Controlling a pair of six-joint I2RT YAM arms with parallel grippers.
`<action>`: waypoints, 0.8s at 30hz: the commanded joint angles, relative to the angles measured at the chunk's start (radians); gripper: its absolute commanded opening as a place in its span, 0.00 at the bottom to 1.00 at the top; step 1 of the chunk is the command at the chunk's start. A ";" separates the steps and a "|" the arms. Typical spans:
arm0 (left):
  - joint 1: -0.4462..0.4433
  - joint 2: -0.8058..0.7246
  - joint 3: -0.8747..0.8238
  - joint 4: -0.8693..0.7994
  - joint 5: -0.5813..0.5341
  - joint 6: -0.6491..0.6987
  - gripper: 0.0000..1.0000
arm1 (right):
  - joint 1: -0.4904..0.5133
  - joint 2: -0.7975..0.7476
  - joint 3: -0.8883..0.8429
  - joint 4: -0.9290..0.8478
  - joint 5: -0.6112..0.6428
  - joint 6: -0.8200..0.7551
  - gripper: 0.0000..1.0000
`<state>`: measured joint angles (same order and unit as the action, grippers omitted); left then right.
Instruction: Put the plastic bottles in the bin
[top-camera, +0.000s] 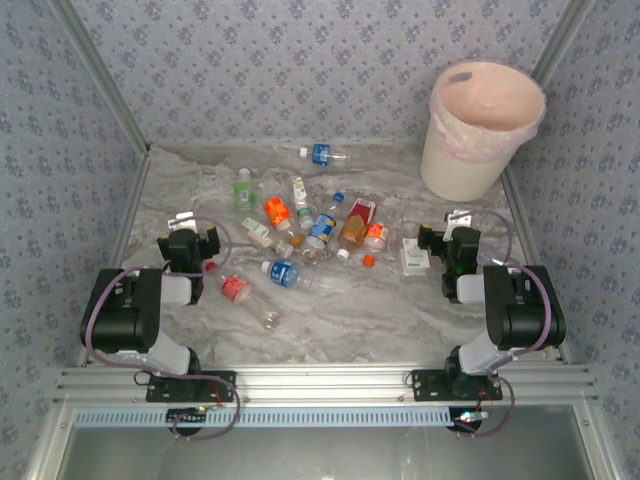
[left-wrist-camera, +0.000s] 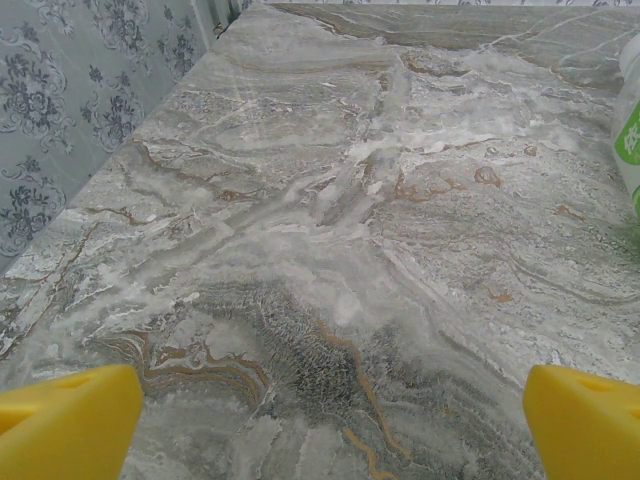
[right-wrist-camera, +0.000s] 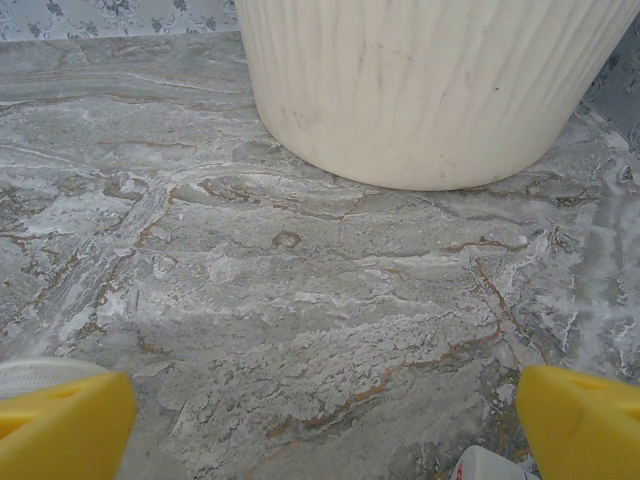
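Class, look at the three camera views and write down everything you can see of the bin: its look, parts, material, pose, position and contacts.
The bin is a tall, round, cream-white bucket that looks like plastic and widens toward the top. The right wrist view shows faint vertical ridges on its wall. A thin pale-pink plastic bag lines it and folds over the rim. It stands upright and open in the far right corner of the marbled table, resting on that surface. No bottle is visible inside.

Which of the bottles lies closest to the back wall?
The blue-labelled bottle, lying alone at the far edge of the table; all the others lie nearer, around the middle.
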<state>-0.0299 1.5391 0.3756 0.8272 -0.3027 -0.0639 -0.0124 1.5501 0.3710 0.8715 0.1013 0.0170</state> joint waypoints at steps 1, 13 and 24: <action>0.004 -0.011 0.017 0.026 0.027 0.003 0.98 | 0.002 -0.015 -0.009 0.030 0.014 -0.009 1.00; 0.004 -0.276 0.115 -0.360 -0.034 -0.083 0.98 | 0.000 -0.363 0.085 -0.389 0.017 0.071 1.00; 0.003 -0.431 0.238 -0.771 -0.061 -0.488 0.98 | 0.006 -0.438 0.330 -1.126 0.024 0.359 1.00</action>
<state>-0.0299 1.1469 0.5739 0.2184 -0.3321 -0.3958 -0.0124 1.1294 0.6674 0.0059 0.1425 0.2745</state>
